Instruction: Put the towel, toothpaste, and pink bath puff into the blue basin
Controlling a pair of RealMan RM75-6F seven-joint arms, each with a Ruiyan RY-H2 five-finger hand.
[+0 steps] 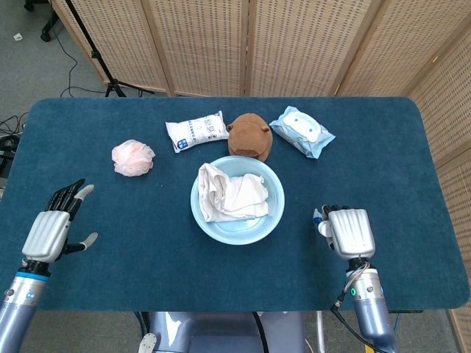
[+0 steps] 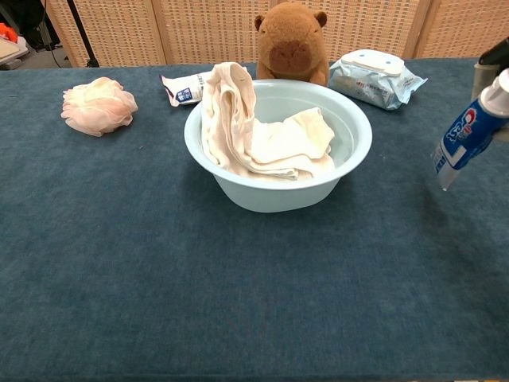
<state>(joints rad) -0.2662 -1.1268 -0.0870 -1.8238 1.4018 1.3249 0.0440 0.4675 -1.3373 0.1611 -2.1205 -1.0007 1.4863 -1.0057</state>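
Tabletop right edge: right hand (image 1: 350,232) hides most of toothpaste (image 2: 468,132).

Basin (image 1: 274,213) sits mid-counter (image 1: 383,154), towel (image 1: 232,195) in it. Behind it, left to right: packet (image 1: 196,130), plush toy (image 1: 249,135), wipes pack (image 1: 301,132). Bath puff (image 1: 133,157) lies far left. Toothpaste (image 2: 468,134) hangs right of basin in right hand (image 1: 349,232).

Glossy plastic basin (image 2: 270,191) — soft cloth towel (image 2: 262,135)
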